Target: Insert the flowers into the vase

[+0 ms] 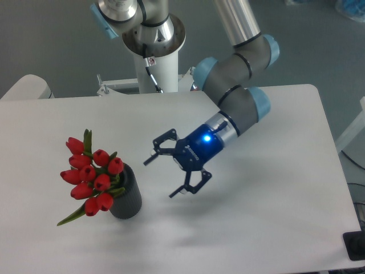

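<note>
the bunch of red tulip flowers [91, 176] sits in the dark grey ribbed vase [128, 200] on the white counter [256, 217]; the black end effector [162, 177] hangs apart, fingers spread, nothing between.

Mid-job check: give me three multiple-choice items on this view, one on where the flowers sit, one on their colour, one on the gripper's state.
1. Where are the flowers?
A. flat on the table
B. in the vase
C. between the fingers

2. What colour are the buds?
A. red
B. yellow
C. white

3. How is the gripper?
A. shut on the stems
B. shut and empty
C. open and empty

Answers:
1 B, the bunch stands out of the top of the vase, leaning left.
2 A, every bud is red, with green leaves.
3 C, its fingers are spread with nothing between them, to the right of the vase and apart from it.
</note>
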